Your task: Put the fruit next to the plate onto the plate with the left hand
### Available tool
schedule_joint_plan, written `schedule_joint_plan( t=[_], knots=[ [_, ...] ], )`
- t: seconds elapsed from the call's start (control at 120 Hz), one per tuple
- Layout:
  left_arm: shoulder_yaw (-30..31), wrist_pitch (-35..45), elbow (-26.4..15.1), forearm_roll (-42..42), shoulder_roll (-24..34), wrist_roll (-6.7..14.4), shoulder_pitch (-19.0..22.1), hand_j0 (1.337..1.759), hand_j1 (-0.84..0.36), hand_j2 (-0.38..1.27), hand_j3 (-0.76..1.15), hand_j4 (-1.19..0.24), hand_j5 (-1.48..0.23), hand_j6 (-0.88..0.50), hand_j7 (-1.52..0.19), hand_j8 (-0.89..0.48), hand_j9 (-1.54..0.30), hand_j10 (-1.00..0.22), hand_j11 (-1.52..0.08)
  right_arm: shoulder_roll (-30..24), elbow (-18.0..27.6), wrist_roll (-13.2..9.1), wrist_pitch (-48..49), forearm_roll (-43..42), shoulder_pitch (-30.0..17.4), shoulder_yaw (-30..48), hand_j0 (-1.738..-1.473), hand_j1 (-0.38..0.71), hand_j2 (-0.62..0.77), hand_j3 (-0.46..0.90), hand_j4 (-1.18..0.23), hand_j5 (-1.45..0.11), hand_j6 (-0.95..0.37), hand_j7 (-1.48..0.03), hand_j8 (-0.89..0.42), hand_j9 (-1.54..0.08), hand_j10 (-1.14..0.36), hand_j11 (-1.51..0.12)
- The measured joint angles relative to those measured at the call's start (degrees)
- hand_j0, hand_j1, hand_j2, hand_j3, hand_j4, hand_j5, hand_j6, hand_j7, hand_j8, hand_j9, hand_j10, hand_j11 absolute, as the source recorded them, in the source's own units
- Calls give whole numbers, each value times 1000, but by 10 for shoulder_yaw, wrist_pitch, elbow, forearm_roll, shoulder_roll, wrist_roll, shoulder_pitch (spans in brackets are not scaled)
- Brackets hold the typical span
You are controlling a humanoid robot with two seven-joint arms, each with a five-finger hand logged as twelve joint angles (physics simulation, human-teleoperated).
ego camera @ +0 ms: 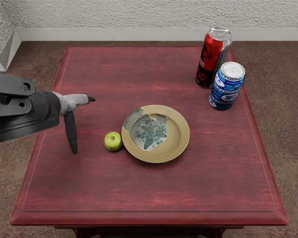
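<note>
Table [149, 193] bears the green apple [112, 141], ungrasped, just right of the empty, spread left hand [65, 108] and beside the plate [182, 135]; grasp and transfer remain.

The red-stained wooden table [139, 74] looks smooth and satin. The round tan ceramic plate [181, 134] carries a mottled teal glaze. The small green apple [112, 141] is smooth and faintly glossy. At the far right corner, the red metal can [212, 57] and the blue metal can [226, 85] shine. The dark grey left hand [67, 106] looks matt.
</note>
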Motion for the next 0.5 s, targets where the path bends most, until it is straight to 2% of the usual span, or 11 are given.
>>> schedule_joint_plan(
  t=[0.358,0.5],
  knots=[
    [11,63,0,-2,-90,4,0,1658,339,2,0,-10,-12,-11,-12,-10,-12,-10,-12,0,0,0,0,0,0,0,-1658,-331,-3,0,-15,-20,-15,-20,-15,-20,-15,-20],
    [14,83,0,-2,-95,4,4,1658,338,3,0,-11,-13,-11,-13,-11,-13,-11,-13,0,0,0,0,0,0,0,-1658,-331,-3,0,-15,-20,-15,-20,-15,-20,-15,-20]
  ],
)
